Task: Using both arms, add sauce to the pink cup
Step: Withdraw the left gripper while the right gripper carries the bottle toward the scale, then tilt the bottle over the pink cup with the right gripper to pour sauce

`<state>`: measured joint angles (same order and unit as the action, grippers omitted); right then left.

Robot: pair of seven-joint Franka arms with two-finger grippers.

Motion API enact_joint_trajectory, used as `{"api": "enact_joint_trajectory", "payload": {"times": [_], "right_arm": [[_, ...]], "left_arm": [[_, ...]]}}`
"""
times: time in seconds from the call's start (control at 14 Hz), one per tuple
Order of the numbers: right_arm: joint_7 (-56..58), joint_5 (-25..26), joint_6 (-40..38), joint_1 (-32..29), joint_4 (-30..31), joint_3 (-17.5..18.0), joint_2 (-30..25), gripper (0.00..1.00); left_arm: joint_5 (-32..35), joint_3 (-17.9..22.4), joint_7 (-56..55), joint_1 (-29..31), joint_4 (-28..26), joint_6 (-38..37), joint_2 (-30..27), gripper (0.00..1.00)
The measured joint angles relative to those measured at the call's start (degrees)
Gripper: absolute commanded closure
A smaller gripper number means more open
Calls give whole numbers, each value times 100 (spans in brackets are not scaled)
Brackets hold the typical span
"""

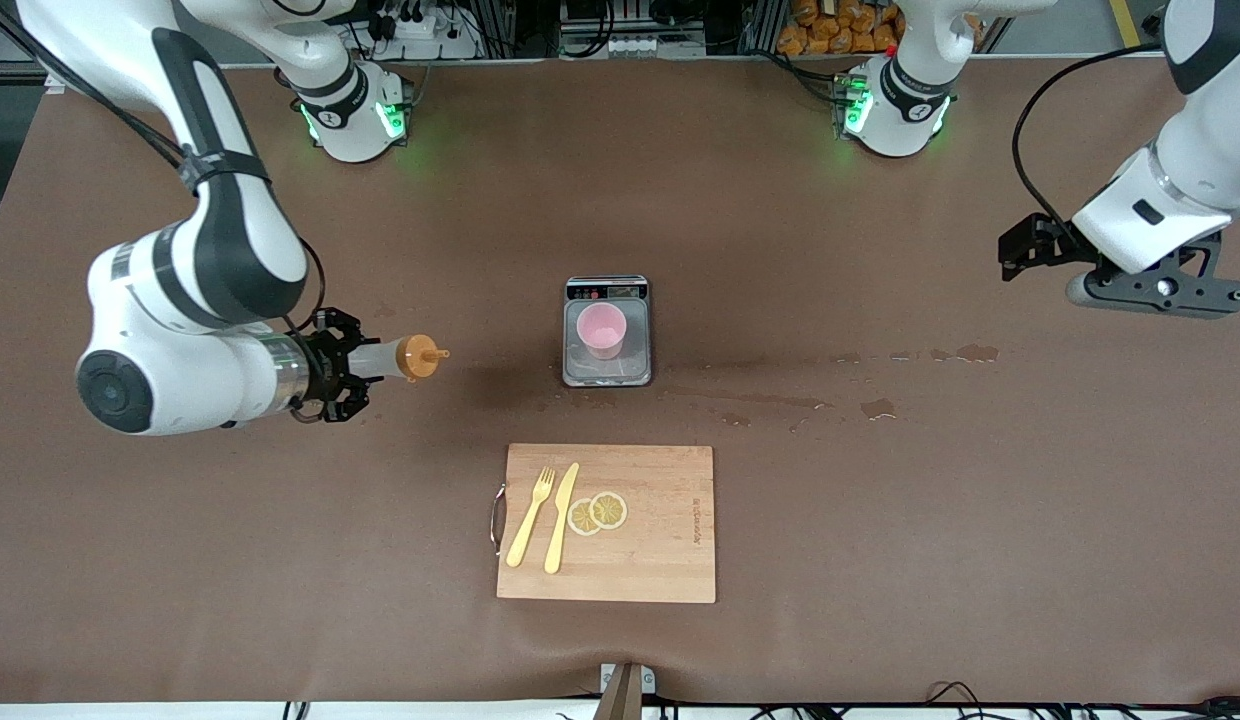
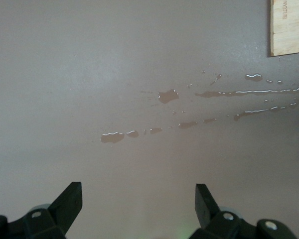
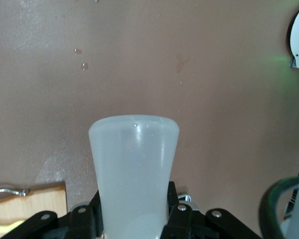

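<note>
Pink cup (image 1: pixel 601 329) sits on a steel scale (image 1: pixel 607 371); right gripper (image 1: pixel 352 361) clamps the translucent sauce (image 1: pixel 398 357) bottle sideways; left gripper (image 2: pixel 139 206) waits, spread wide, over wet brown worktop (image 1: pixel 880 500).

Right tool (image 1: pixel 342 380) clamped, arm horizontal; left tool (image 2: pixel 138 206) spread wide, waiting

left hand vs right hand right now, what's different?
The right hand is shut on the sauce bottle, held sideways with its orange cap pointing toward the pink cup; the left hand is open and holds nothing. The right hand hangs over bare table toward the right arm's end; the left hand waits over the left arm's end, above a few wet streaks. Both are black, two-fingered, and off the table.
</note>
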<state>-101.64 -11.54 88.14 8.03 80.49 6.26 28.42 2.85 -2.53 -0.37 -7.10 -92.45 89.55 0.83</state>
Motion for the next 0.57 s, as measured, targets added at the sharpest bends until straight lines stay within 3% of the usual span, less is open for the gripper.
{"api": "enact_joint_trajectory", "payload": {"times": [0.57], "right_arm": [[-1308, 665, 0, 1010, 11, -3, 102, 51]], "left_arm": [[-287, -153, -455, 47, 218, -183, -87, 0]]}}
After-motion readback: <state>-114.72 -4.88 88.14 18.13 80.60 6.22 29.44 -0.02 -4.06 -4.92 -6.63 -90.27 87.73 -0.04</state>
